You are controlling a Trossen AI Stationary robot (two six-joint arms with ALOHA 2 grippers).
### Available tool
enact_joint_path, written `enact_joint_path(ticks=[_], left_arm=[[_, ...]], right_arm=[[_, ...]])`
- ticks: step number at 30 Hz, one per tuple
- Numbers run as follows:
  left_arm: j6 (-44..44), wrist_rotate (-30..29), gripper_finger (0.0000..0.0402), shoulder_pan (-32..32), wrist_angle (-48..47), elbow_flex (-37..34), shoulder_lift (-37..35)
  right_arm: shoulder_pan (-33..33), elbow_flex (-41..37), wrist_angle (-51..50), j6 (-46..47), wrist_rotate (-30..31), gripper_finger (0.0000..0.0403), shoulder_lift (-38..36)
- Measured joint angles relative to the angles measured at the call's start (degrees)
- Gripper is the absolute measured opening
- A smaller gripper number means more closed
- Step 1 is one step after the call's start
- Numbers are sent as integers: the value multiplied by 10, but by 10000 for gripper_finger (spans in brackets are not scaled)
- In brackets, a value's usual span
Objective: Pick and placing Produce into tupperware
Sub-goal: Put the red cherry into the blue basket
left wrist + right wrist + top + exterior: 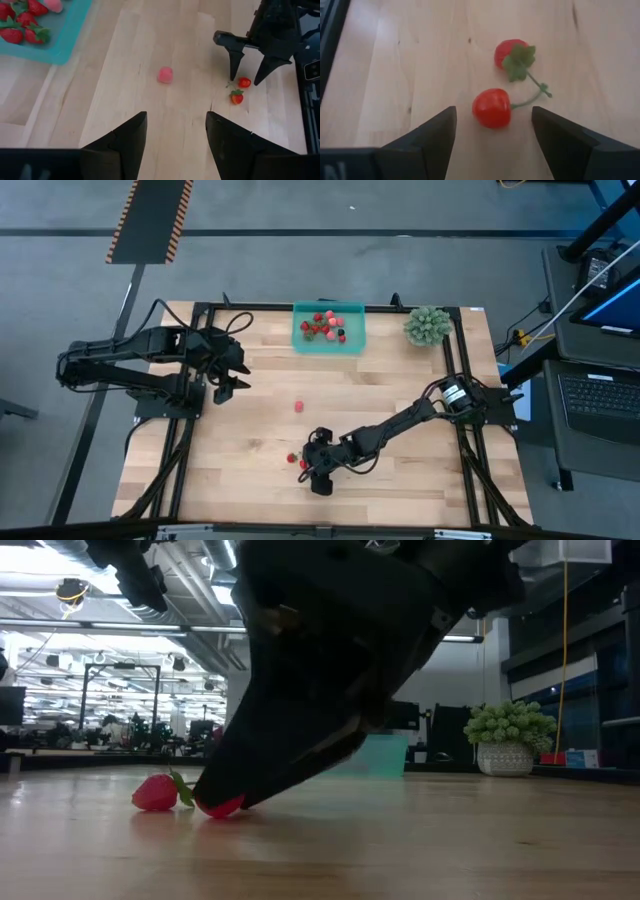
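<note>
1. Berry (491, 107) lies on the surface between the open, empty right gripper (492, 131) fingers, awaiting pickup.
2. Next: close, lift, carry to the container (329, 343).
3. Left gripper (235, 376) waits half-open, empty.

Wooden table (400, 480), teal tupperware (352, 345), loose strawberries (298, 407), green plant ball (427, 326)

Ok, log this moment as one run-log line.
right gripper: open, straddling red berry | left gripper: open, waiting | tupperware: holds berries | pink piece: loose on table
</note>
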Motion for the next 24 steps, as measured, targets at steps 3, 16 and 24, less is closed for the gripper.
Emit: enact_joint_path(ticks=[3, 16, 24], left_arm=[[0, 0, 195, 0, 0, 0, 0], [0, 0, 195, 0, 0, 0, 0], [0, 0, 195, 0, 0, 0, 0]], right_arm=[[0, 0, 7, 0, 5, 261, 7], [1, 0, 19, 0, 29, 261, 13], [-1, 0, 12, -14, 56, 261, 14]])
